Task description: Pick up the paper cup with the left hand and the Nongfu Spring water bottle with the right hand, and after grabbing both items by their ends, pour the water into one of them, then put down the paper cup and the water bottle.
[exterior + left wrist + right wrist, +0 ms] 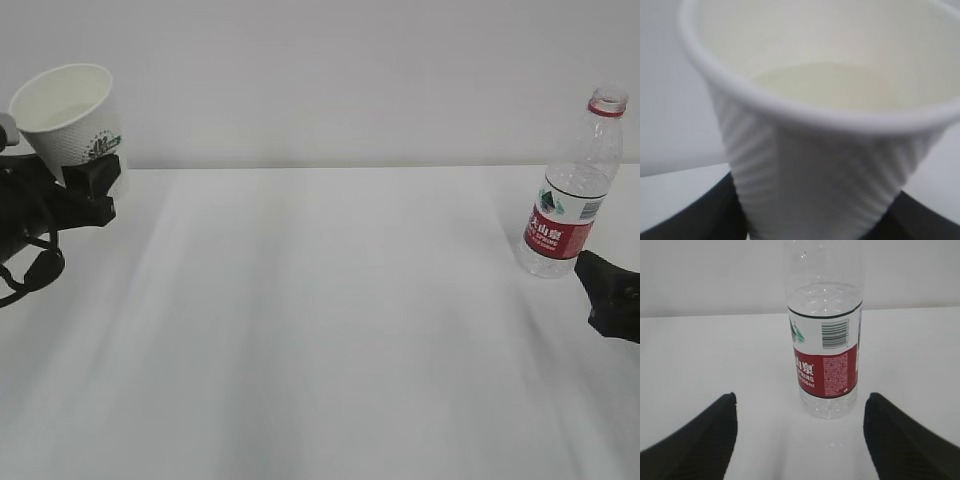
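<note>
A: Where is the paper cup now?

B: At the upper left of the frame, almost at the left edge. The left gripper is clamped on its lower part and holds it off the table, tilted, with the mouth toward the upper left. In the left wrist view the cup fills nearly the whole picture, and a dark finger sits at each side of its base.

A: And the Nongfu Spring water bottle?

B: It stands at the right side of the frame, upright on the table, without a cap. The right gripper is at the lower right edge, just beside the bottle but not touching. In the right wrist view its fingers stand wide apart, with the bottle between and beyond them.

A: Is there room between them?

B: Yes, the whole middle of the table is open, from the cup to the bottle.

A: What about the surfaces?

B: The cup is white paper with a ribbed wall, a rolled rim, a cream inside and a green logo. The bottle is clear plastic, with a red neck ring and a red-and-white label. The table is a smooth white.
</note>
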`<act>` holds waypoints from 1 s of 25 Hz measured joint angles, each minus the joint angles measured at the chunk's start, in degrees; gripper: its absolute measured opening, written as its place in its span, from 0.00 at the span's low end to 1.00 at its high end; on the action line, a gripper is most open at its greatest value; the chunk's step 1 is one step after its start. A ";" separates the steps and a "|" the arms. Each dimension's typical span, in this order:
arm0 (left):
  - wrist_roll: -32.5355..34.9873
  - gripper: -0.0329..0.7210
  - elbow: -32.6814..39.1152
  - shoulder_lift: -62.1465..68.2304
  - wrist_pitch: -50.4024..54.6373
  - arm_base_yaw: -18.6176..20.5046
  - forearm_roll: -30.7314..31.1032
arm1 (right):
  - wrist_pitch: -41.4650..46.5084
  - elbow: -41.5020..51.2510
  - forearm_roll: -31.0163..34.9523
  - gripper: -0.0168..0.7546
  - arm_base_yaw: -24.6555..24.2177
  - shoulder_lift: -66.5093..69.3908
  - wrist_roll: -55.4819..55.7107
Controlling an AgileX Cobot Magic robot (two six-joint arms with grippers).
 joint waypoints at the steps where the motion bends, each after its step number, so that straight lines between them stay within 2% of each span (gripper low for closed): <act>1: 0.00 0.61 0.00 0.00 0.00 0.25 -0.56 | 0.00 0.00 0.00 0.79 0.00 0.00 0.00; 8: -0.34 0.61 0.00 0.00 0.00 3.41 -0.98 | 0.00 0.00 0.00 0.79 0.00 0.00 0.00; 16: -4.23 0.61 0.00 0.00 0.00 8.40 -1.25 | 0.00 0.00 0.00 0.79 0.00 0.00 0.00; 25: -4.50 0.61 0.00 3.16 -1.66 9.73 -1.29 | 0.00 0.00 0.00 0.79 0.00 0.00 0.00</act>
